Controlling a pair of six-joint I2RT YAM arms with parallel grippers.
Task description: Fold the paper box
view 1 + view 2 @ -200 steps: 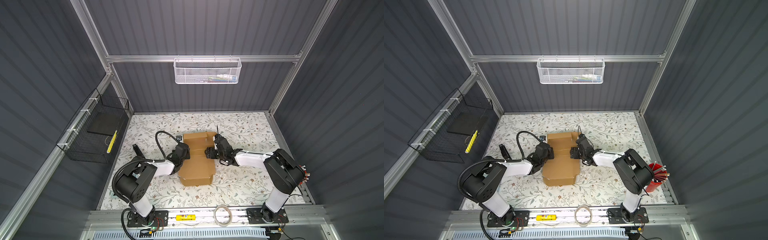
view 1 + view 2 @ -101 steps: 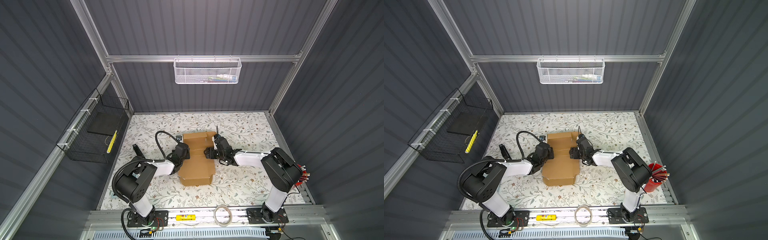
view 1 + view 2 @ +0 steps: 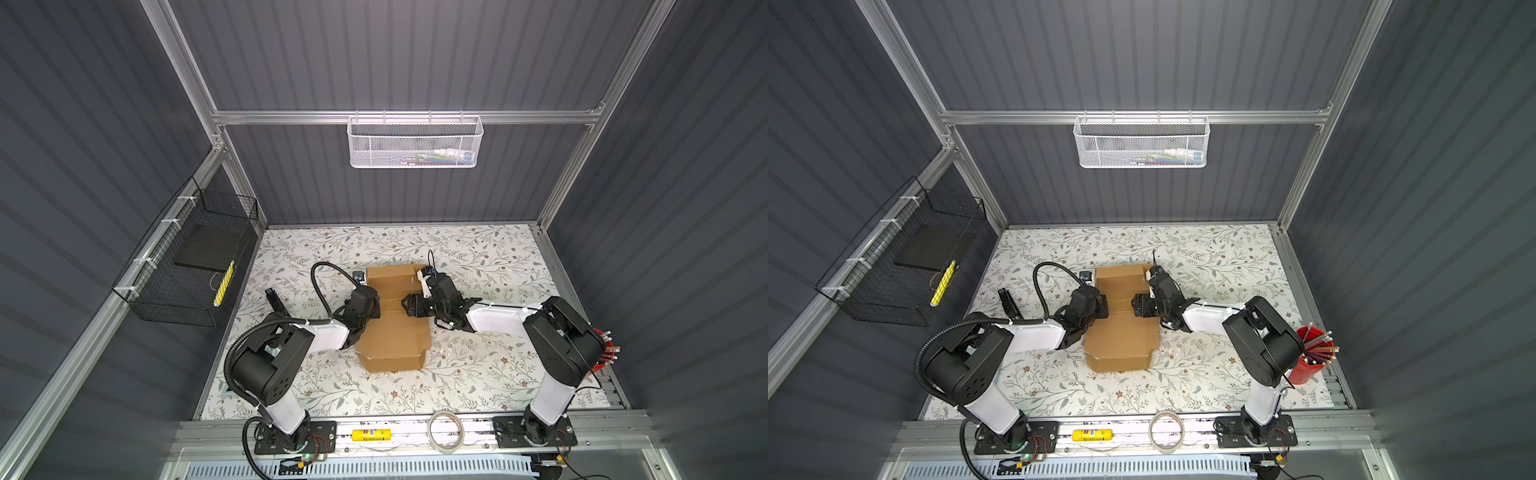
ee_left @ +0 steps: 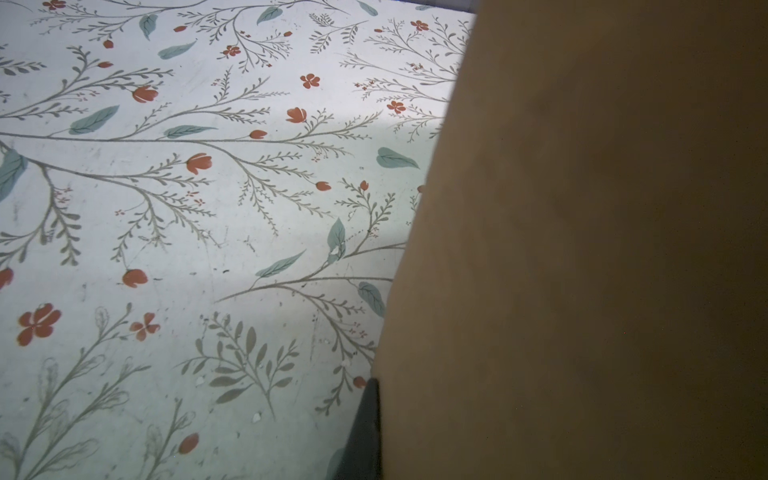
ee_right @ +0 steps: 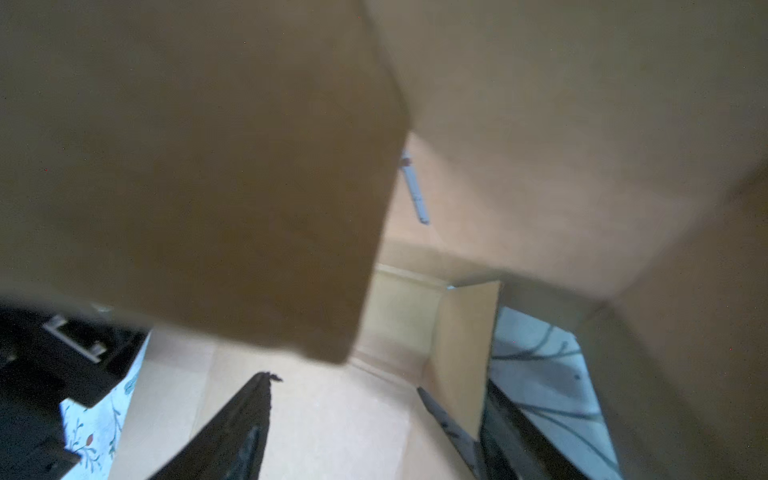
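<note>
- At the middle of the floral-covered table (image 3: 478, 374), in both top views, lies the paper box (image 3: 392, 332). It is brown cardboard, partly folded, running front to back. The left gripper (image 3: 375, 311) meets its left edge and the right gripper (image 3: 406, 306) its right edge.
- In a top view, a red cup of pencils (image 3: 1312, 353) stands partly behind the right arm, by the table's right edge. A yellow object (image 3: 1087, 435) on the front rail carries print too small to read.
- Left wrist view: cardboard fills one side. One dark finger (image 4: 365, 424) lies along a flap's edge, and the gripper is clenched. Whether it pinches the flap, I cannot tell.
- Right wrist view, blurred: the fingers (image 5: 245, 419) are spread wide and released above the box's inner floor, beside a small upright flap (image 5: 461, 353).
</note>
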